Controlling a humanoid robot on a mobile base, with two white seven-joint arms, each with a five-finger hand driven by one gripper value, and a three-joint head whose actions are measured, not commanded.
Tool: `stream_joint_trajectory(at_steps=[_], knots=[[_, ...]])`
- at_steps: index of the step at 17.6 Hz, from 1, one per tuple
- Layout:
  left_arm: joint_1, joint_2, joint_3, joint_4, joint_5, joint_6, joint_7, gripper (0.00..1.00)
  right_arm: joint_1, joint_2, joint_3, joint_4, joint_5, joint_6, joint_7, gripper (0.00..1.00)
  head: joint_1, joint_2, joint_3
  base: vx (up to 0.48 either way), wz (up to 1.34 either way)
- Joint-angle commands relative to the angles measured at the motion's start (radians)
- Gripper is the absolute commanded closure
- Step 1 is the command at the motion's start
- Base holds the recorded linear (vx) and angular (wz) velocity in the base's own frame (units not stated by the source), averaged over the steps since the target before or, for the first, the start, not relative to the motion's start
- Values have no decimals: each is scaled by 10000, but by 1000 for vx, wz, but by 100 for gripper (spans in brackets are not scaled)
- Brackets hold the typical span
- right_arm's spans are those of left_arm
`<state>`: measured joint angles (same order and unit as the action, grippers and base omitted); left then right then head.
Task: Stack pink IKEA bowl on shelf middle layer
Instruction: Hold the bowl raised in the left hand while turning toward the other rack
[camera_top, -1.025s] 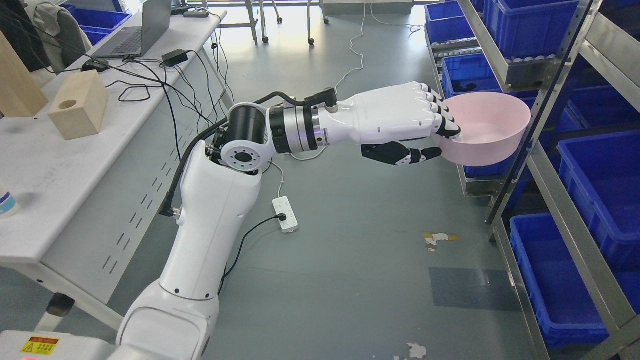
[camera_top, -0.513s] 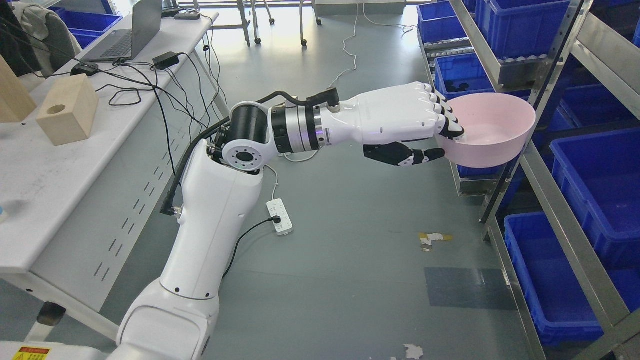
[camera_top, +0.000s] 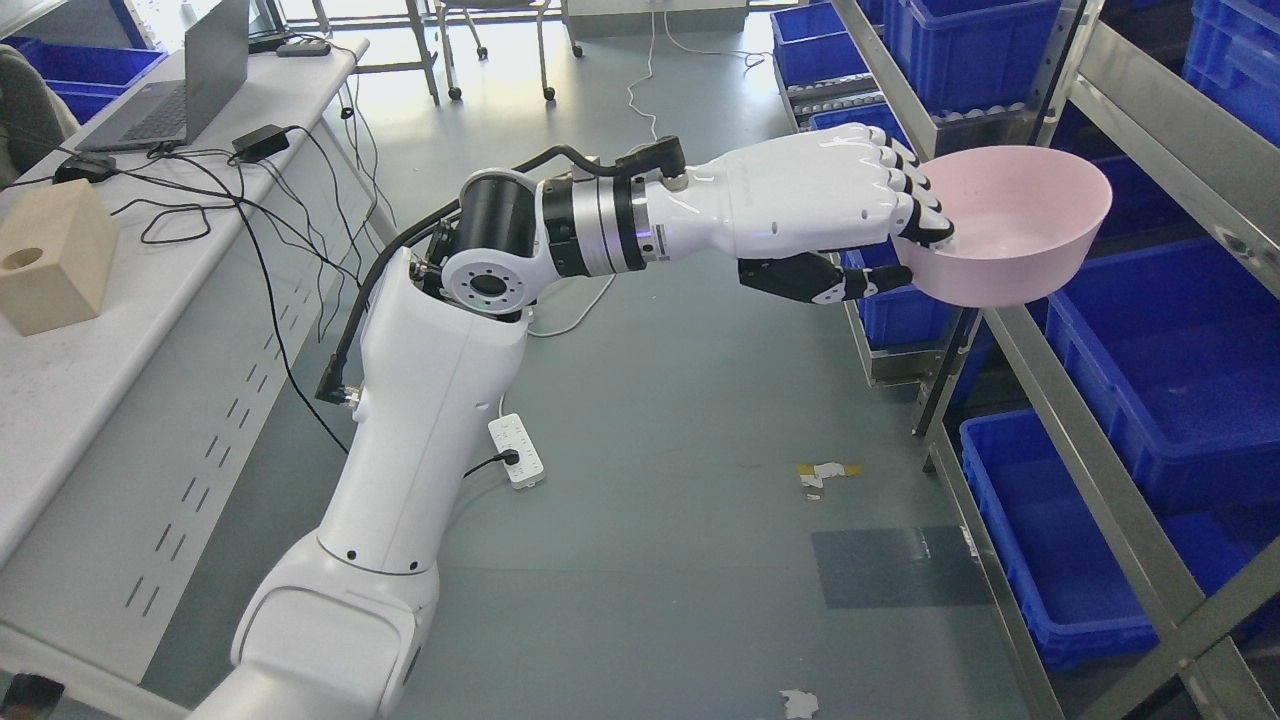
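Holding pink bowl (camera_top: 1010, 225) by near rim | left hand (camera_top: 810, 205): fingers (camera_top: 915, 200) curled inside, thumb beneath | bowl in air beside metal shelf (camera_top: 1060, 400) with blue bins (camera_top: 1180, 370)

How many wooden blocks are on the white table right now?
1: a wooden block with a round hole, at the white table's left edge. Others may sit beyond the frame.

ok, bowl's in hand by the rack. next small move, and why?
Probably carry it further right, in over the shelf. The left hand grips the pink bowl by its near rim, in the air at the metal shelf rail, resting on nothing.
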<state>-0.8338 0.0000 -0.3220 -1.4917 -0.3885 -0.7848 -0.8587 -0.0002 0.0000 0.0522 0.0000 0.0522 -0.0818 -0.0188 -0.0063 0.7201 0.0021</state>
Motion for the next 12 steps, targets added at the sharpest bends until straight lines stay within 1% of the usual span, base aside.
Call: stream_joint_trajectory(at_steps=[1, 4, 7, 12], knots=[[-665, 175, -48, 22, 35, -6, -80, 97, 32, -175, 0, -174, 0, 5, 4, 0, 0, 0, 0, 63, -273], [-1065, 175, -32, 22, 35, -6, -202, 97, 48, -175, 0, -174, 0, 5, 4, 0, 0, 0, 0, 67, -383], [-1050, 175, -139, 159, 4, -6, -264, 97, 32, -175, 0, -174, 0, 5, 4, 0, 0, 0, 0, 79, -571], [-805, 175, -93, 451, -579, -6, -264, 97, 32, -175, 0, -174, 0, 5, 4, 0, 0, 0, 0, 102, -959]])
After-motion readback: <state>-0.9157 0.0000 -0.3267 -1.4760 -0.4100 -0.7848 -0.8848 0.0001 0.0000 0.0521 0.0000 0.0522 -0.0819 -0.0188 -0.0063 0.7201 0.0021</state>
